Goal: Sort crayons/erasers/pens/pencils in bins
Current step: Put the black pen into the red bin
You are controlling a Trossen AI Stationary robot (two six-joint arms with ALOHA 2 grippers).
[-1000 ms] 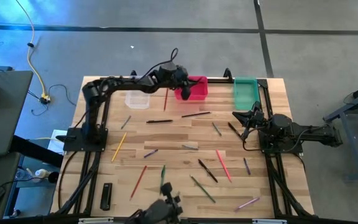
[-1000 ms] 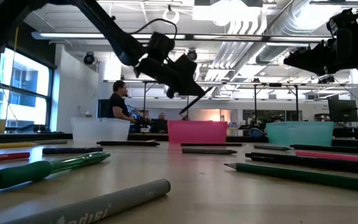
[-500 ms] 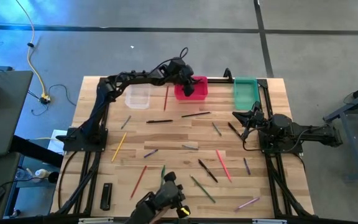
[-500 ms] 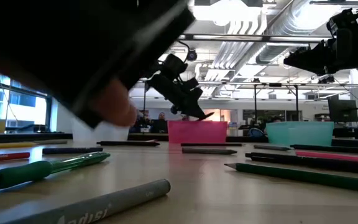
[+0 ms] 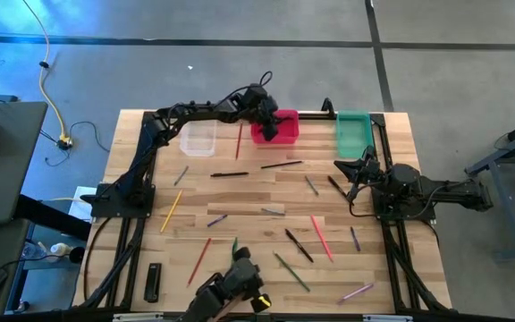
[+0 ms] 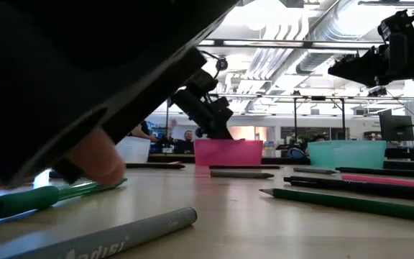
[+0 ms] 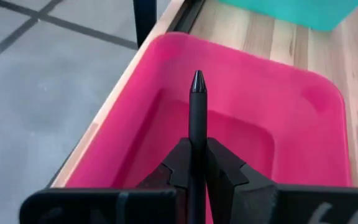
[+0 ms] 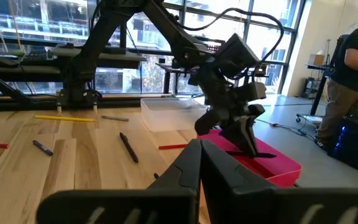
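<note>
My left gripper [image 5: 267,113] hangs over the pink-red bin [image 5: 277,128] at the table's far edge, shut on a black pen [image 7: 197,106]. It also shows in the low view [image 6: 213,126] just above the bin's rim [image 6: 228,143]. The clear bin [image 5: 198,139] stands to the left of the pink-red one and the green bin [image 5: 353,131] to its right. My right gripper [image 5: 356,172] waits shut and empty at the table's right. Several coloured sticks lie flat on the wood, among them a red one [image 5: 320,237] and a yellow one [image 5: 170,210]. My left gripper pinches the black pen's shaft [image 7: 197,138] between its two fingers [image 7: 180,163]. The pen lies along the fingers, its pointed tip [image 7: 197,78] sticking out ahead of them. The fingers slant down from above, over the bin's hollow. The pen is lifted clear.
A person's hand [image 6: 95,155] with a dark object fills the low view's left and shows at the table's near edge [image 5: 232,288]. A flat black bar [image 5: 153,282] lies at the near left. A green pen [image 6: 45,196] and a grey stick [image 6: 113,237] lie near the camera.
My left gripper has gone toward the table's right and down, from high over the pink-red bin to lower over it, the black pen still held. The person's hand with the dark object has come in at the near edge, in front of the low camera.
</note>
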